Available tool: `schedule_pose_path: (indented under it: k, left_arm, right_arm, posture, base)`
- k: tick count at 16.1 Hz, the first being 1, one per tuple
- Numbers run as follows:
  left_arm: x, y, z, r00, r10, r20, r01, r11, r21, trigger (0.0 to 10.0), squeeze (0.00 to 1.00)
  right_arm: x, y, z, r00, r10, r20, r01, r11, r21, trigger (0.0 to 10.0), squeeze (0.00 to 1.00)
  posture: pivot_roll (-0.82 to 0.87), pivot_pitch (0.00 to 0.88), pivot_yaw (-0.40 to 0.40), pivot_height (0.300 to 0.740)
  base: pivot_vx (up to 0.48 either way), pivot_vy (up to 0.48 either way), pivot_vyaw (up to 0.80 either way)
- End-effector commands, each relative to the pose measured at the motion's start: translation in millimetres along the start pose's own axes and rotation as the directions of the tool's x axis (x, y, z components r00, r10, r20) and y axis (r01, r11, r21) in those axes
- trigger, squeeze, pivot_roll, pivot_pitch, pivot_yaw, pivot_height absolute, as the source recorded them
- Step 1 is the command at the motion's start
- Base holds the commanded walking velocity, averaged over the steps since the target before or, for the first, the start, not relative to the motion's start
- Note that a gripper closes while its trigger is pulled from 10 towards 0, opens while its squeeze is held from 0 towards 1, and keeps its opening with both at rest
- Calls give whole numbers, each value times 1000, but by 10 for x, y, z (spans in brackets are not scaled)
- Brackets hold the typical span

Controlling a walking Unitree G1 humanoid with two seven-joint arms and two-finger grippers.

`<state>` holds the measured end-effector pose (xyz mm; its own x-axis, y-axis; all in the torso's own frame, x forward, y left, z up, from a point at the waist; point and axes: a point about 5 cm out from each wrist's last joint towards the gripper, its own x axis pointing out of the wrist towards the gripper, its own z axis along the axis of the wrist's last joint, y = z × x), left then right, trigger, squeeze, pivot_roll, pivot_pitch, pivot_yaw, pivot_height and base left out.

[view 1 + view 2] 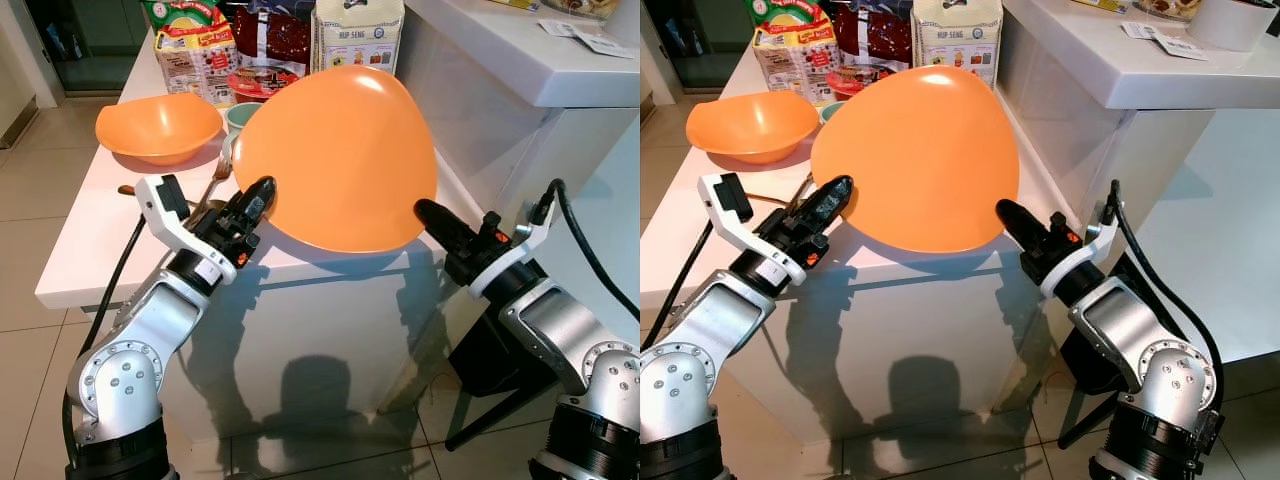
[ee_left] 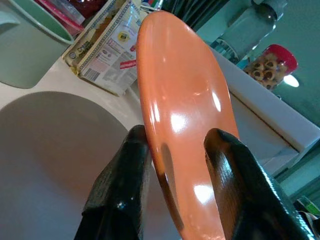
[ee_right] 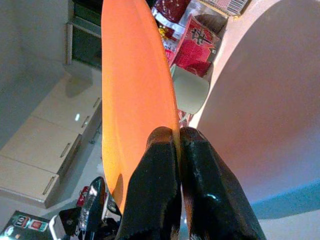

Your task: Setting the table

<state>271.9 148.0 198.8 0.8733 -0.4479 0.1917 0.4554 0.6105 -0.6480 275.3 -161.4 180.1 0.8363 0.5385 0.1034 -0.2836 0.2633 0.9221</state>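
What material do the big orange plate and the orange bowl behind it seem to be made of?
The big orange plate, held at its rim by the right gripper, looks like glossy plastic or melamine: thin edge, sharp highlights. The orange bowl on the white table has the same colour and a softer sheen, so probably the same; glazed ceramic remains possible.

One orange plate (image 1: pixel 340 160) up in the air, one orange bowl (image 1: pixel 158 126) on the bench (image 1: pixel 100 230), one pale green cup (image 1: pixel 240 115) behind, one fork (image 1: pixel 215 180), and three food packets (possibly more, partly hidden) (image 1: pixel 195 45) at the back.
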Motion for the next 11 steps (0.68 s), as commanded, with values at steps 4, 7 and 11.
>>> schedule_pose_path:
  k: [4, 7, 11]
  left_arm:
    - [8, -97, 0, 998, -59, -3, 59, 998, -2, 0, 0]
    - [1, -112, 5, 997, -79, 0, 79, 997, -16, 0, 0]
    - [20, -134, 31, 994, -109, 13, 110, 993, -34, 0, 0]
  right_arm:
    - [27, 119, 7, 999, 52, -4, -52, 998, -28, 0, 0]
    - [36, 167, 9, 997, 70, -11, -71, 996, -47, 0, 0]
    - [50, 231, 19, 996, 85, -23, -87, 988, -125, 9725, 1000]
  posture:
    - [61, 0, -25, 740]
    - [61, 0, -25, 740]
    - [54, 0, -19, 740]
  base:
    - [0, 0, 0]
    - [0, 0, 0]
    - [0, 0, 0]
